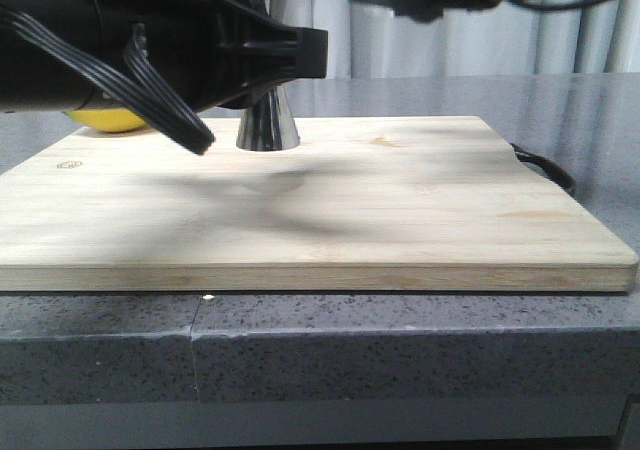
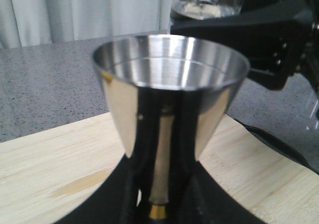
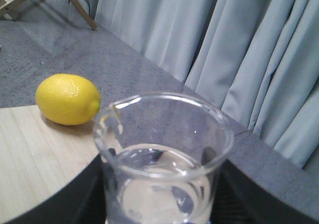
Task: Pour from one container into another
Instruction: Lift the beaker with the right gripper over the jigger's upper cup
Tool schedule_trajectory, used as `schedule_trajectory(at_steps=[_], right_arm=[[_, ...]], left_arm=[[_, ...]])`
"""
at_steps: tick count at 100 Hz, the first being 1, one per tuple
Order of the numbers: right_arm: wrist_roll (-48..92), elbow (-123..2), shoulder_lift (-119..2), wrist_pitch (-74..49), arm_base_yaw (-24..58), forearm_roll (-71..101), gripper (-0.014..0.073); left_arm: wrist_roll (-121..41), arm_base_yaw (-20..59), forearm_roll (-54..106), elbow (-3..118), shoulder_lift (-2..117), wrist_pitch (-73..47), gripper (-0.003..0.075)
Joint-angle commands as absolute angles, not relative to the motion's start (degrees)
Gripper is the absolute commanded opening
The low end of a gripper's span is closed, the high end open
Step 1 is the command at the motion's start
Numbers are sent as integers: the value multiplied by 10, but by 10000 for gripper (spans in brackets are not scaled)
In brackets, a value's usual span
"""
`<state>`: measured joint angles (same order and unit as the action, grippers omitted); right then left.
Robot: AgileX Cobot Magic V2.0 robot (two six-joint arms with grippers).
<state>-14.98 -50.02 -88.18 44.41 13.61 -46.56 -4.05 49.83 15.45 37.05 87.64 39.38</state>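
The steel jigger (image 2: 169, 84) is held upright above the wooden board (image 1: 380, 210), its gold band (image 2: 158, 211) at the waist. Parts of both its cones show in the front view, above and below my left gripper. My left gripper (image 2: 159, 204) is shut on the jigger's waist, a black finger on either side. My right gripper (image 3: 162, 204) is shut on the clear glass beaker (image 3: 164, 154), which is tilted with its lip toward the lemon. In the left wrist view the beaker (image 2: 212, 0) hangs above and just behind the jigger's rim. I cannot tell whether either vessel holds liquid.
A yellow lemon (image 3: 67, 98) lies on the board's far left corner (image 1: 105, 120). A black cable (image 1: 545, 170) runs along the board's right edge. Grey curtains hang behind the table.
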Motion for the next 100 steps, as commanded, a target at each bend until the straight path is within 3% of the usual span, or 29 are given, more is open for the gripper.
schedule_trajectory(at_steps=[1,100], right_arm=[[-151,-530,-840,471,135,-476,233],[-132,-545,-783,491,146,-638,233]], left_arm=[[-28,502,143,385,852,442,-19],[62,504,17,385,853,442,-19]])
